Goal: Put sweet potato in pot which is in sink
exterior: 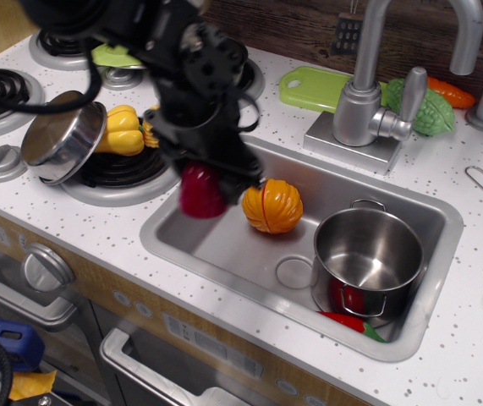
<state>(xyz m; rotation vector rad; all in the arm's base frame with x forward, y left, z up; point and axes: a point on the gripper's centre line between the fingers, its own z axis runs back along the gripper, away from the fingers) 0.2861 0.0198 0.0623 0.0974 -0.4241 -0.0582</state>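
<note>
Nearest the viewer, at the front right of the sink [224, 152]: the pot [368, 254], upright, open-topped, empty inside as far as visible, with a red and green toy [348, 320] wedged at its front base. Just beyond and to the left, resting on the sink floor: an orange segmented toy [272, 205]. Directly beside that, over the left part of the basin: the sweet potato [200, 191], dark red, hanging clear of the sink floor, clamped at its top in the gripper [211, 169], whose jaws close around it from above. Well apart from the pot, with the orange toy between.

Likely risks: clipping the orange toy on the way across; striking the pot's near rim if carried too low, possibly tipping or shoving it; slipping from a grip on a glossy, tapering surface; releasing short of the opening and dropping into the bare sink.

Farther back: a tipped steel pot [62, 138] on the stove, yellow corn [123, 131] behind.
</note>
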